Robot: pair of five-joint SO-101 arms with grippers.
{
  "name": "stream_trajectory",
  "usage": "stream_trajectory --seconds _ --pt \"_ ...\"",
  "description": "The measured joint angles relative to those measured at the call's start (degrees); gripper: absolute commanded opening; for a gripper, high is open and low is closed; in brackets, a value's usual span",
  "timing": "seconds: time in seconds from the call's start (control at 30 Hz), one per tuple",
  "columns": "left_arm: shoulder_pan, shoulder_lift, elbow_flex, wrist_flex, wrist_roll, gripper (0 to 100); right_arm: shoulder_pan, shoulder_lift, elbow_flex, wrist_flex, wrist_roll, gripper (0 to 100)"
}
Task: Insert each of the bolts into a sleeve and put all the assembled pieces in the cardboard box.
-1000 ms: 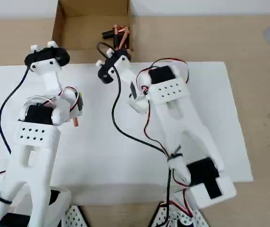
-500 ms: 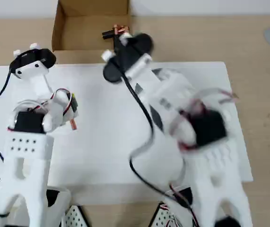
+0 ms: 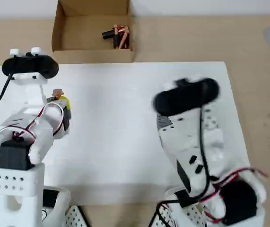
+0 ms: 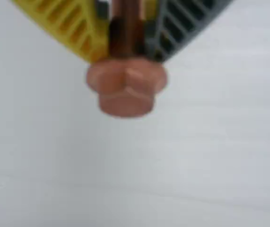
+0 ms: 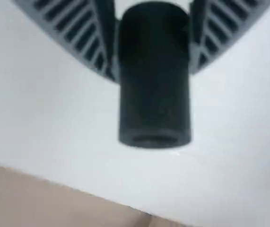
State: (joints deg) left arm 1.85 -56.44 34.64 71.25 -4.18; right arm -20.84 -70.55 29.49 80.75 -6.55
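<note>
Cardboard box (image 3: 66,35) at far table edge, some assembled pieces (image 3: 118,37) inside. Above white sheet (image 3: 116,142), halves held apart, probably for mating. Right gripper (image 5: 153,52) clenched on black sleeve (image 5: 154,99), bore outward. Left gripper (image 4: 125,45) clamped on copper bolt (image 4: 126,90) shank, head protruding.

Bright, even light is falling from above onto the white sheet (image 3: 111,142), with no glare showing; the arms are casting only faint, soft-edged shadows; the walls of the cardboard box (image 3: 55,33) are shading its floor slightly; the right arm (image 3: 191,137) is smearing into motion blur; in the left wrist view the bolt (image 4: 126,92) is sitting out of focus, its edges melting; in the right wrist view the sleeve (image 5: 154,80) is looking equally soft, its black surface swallowing detail; the sheet around it is grading from grey to pale.
</note>
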Motion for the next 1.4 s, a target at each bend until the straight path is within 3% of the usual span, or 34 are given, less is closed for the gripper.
stream_trajectory --seconds 0.37,0.5,0.8,1.13,1.4 --pt "0.00 -0.44 0.00 0.00 -0.18 1 -0.88 -24.53 34.64 -30.42 -3.16 1.2" --pt "0.44 -0.44 0.00 0.00 3.96 1 -6.42 -32.26 45.80 -40.62 -3.16 1.2" --pt "7.74 -0.44 0.00 -0.88 4.75 1 -19.34 -33.05 66.29 -59.96 3.69 1.2" --pt "7.74 -4.48 -4.22 -5.01 4.75 1 -24.35 -33.05 67.34 -62.86 5.27 1.2" --pt "7.74 -19.69 -2.73 -11.60 5.27 1 -24.70 -33.05 67.34 -64.18 5.27 1.2"
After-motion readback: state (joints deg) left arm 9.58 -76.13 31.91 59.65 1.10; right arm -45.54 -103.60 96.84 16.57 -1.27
